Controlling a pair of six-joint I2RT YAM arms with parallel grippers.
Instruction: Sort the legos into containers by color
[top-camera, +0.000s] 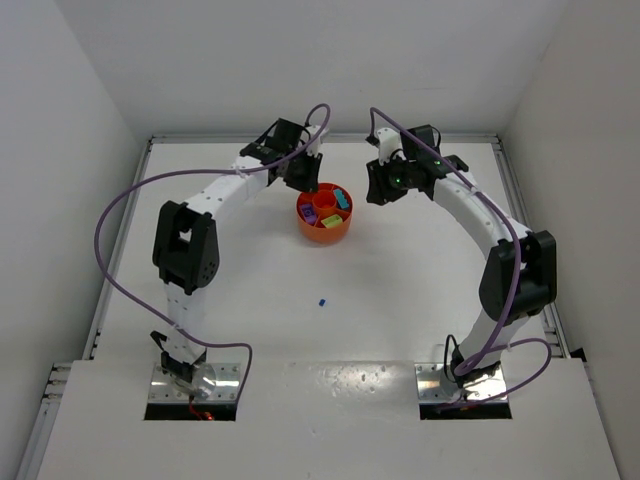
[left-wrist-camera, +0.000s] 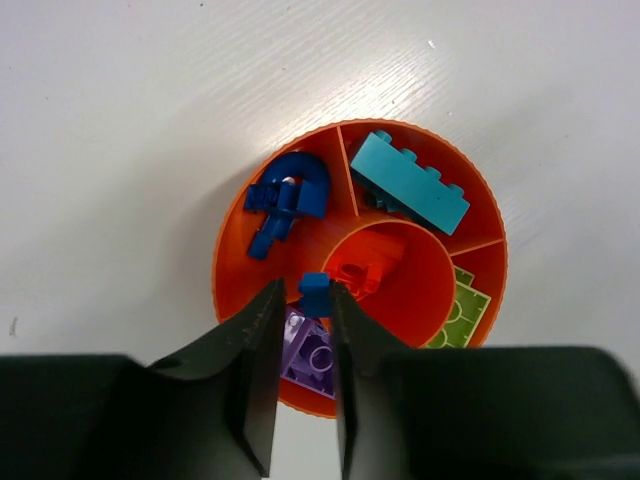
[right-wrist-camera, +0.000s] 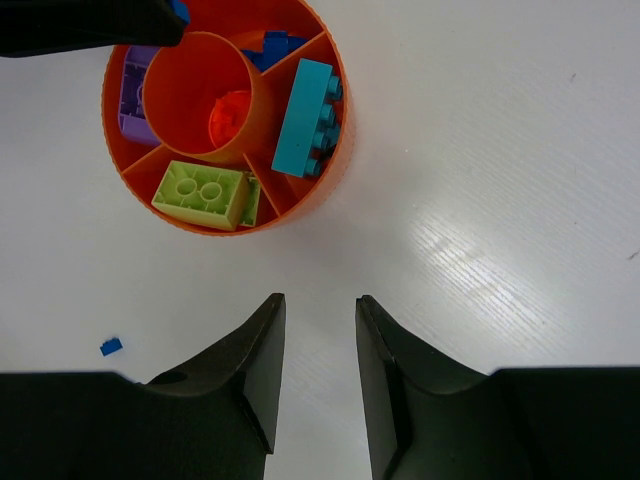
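The orange bowl holds sorted legos. In the left wrist view it has blue pieces, a teal brick, an orange piece in the centre cup, lime plates and a purple brick. My left gripper hovers over the bowl. A tiny blue brick sits between its tips against the right finger, and a gap shows on the left side. My right gripper is open and holds nothing, over bare table beside the bowl.
One small blue brick lies loose on the white table toward the arm bases, seen also as the blue brick in the right wrist view. White walls enclose the table on the left, right and back.
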